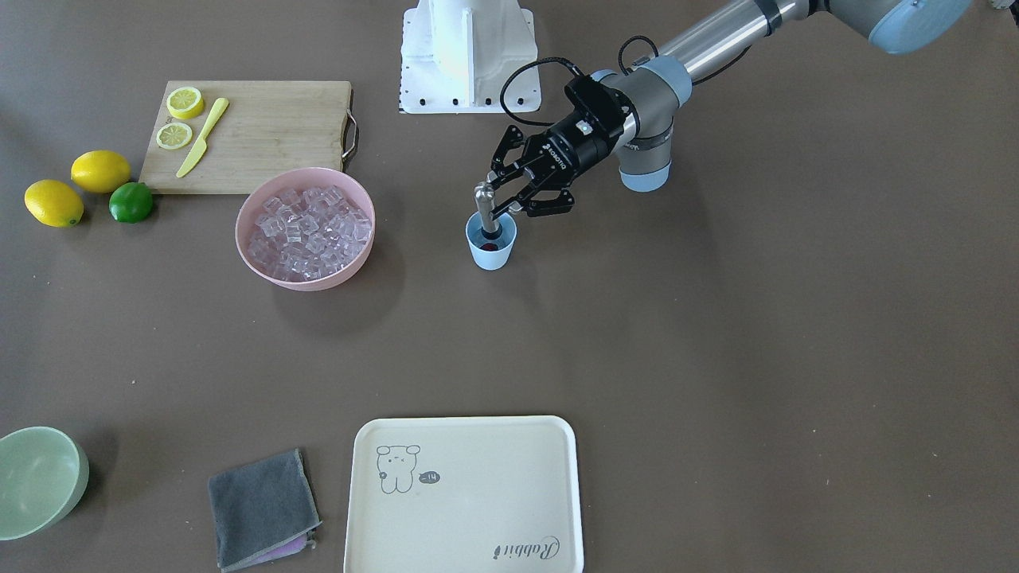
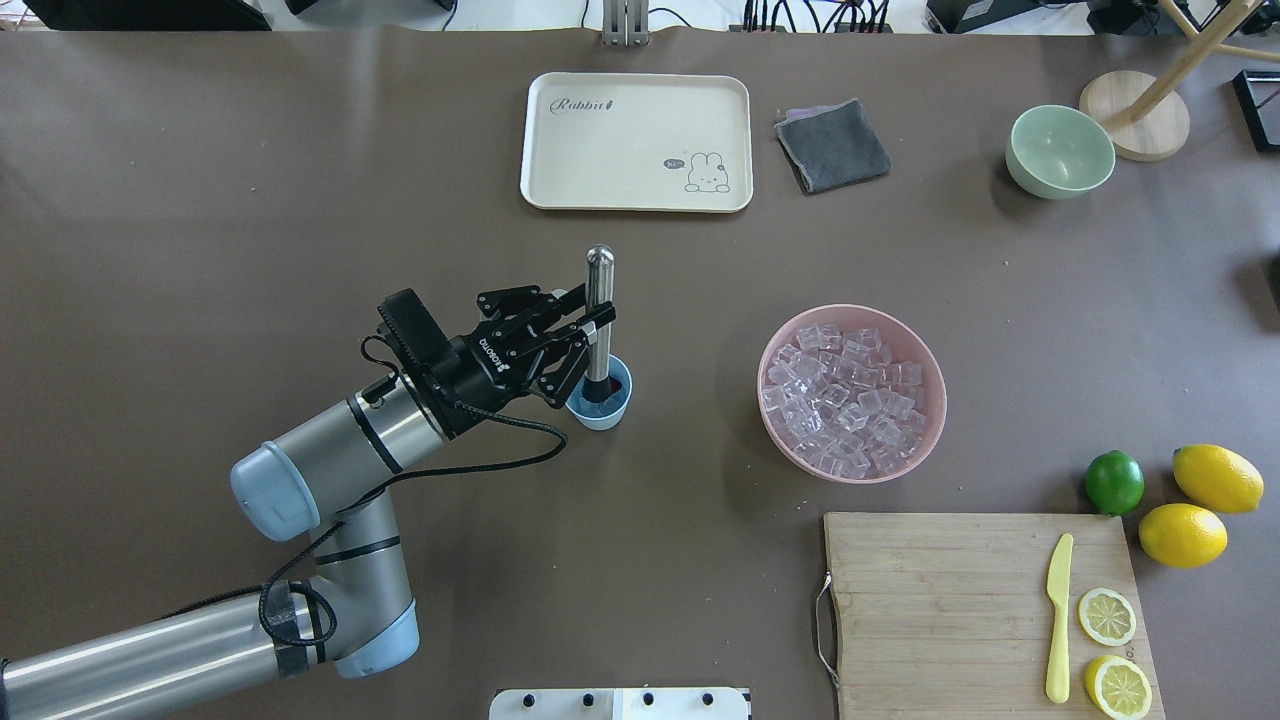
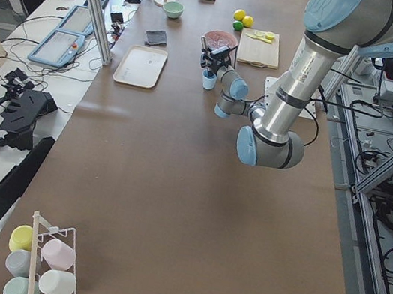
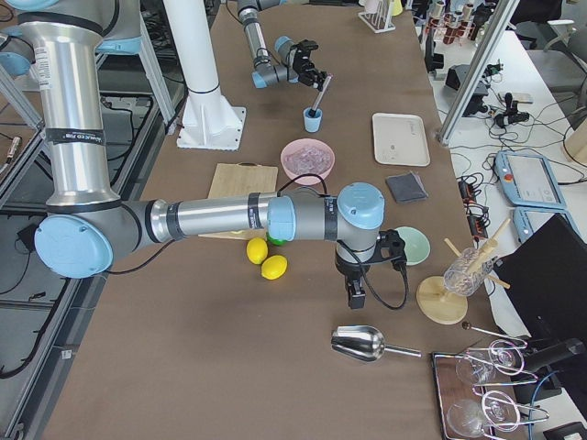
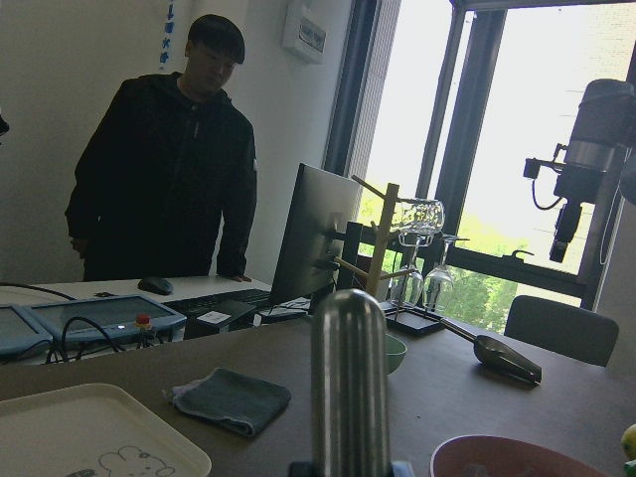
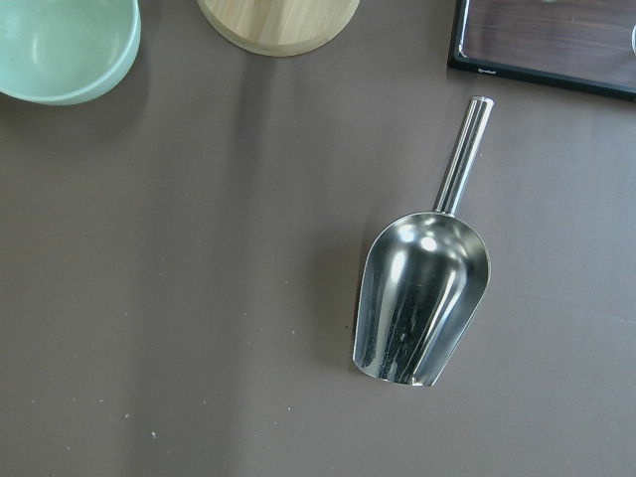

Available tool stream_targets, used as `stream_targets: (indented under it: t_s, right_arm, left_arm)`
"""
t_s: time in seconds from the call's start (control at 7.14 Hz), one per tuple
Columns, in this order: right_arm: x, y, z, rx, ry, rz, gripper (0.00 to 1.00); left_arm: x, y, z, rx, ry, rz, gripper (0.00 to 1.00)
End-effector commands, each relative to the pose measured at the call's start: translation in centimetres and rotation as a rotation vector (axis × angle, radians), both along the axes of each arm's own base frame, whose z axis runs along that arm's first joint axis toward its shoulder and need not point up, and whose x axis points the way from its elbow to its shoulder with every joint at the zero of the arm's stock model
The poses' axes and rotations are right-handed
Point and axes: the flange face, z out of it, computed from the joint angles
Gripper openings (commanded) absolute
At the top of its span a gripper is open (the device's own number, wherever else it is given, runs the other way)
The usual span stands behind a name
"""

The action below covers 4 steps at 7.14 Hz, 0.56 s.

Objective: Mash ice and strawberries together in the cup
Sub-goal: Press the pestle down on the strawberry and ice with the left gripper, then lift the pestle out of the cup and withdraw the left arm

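Note:
The light-blue cup [image 2: 600, 408] [image 1: 492, 248] stands mid-table. Something red, the strawberry [image 1: 489, 247], lies in its bottom. My left gripper [image 2: 592, 335] [image 1: 500, 200] is shut on a steel muddler [image 2: 599, 300] [image 1: 484, 208], whose lower end is down inside the cup. The muddler's rounded top [image 5: 350, 378] shows in the left wrist view. Ice cubes [image 2: 848, 398] [image 1: 309, 229] fill the pink bowl [image 2: 935, 400]; I cannot make out ice in the cup. My right gripper [image 4: 356, 298] hangs far off near the table's end, and it is open.
A cream tray [image 2: 636, 140], grey cloth [image 2: 832, 145] and pale green bowl [image 2: 1060, 152] line the far side. A cutting board [image 2: 960, 600] holds a yellow knife and lemon halves, with lemons and a lime [image 2: 1114, 482] beside it. A metal scoop [image 6: 425, 298] lies under the right wrist. A person [image 5: 164, 169] stands beyond the table.

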Motion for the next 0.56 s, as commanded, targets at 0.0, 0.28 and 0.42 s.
stream_targets:
  t_s: [0.0, 0.28, 0.42]
  right_arm:
    - [0.1, 0.3, 0.1, -0.001, -0.003, 0.002, 1.00]
    - [0.1, 0.3, 0.1, -0.001, -0.003, 0.002, 1.00]
    - [0.2, 0.0, -0.4, 0.008, -0.007, 0.004, 1.00]
  left_arm:
    - [-2.6, -0.2, -5.3, -0.022, -0.016, -0.012, 0.00]
    - [-7.3, -2.2, -10.5, -0.263, -0.006, 0.037, 0.00]
    - [-11.2, -3.9, -11.7, -0.366, -0.111, 0.025, 0.00]
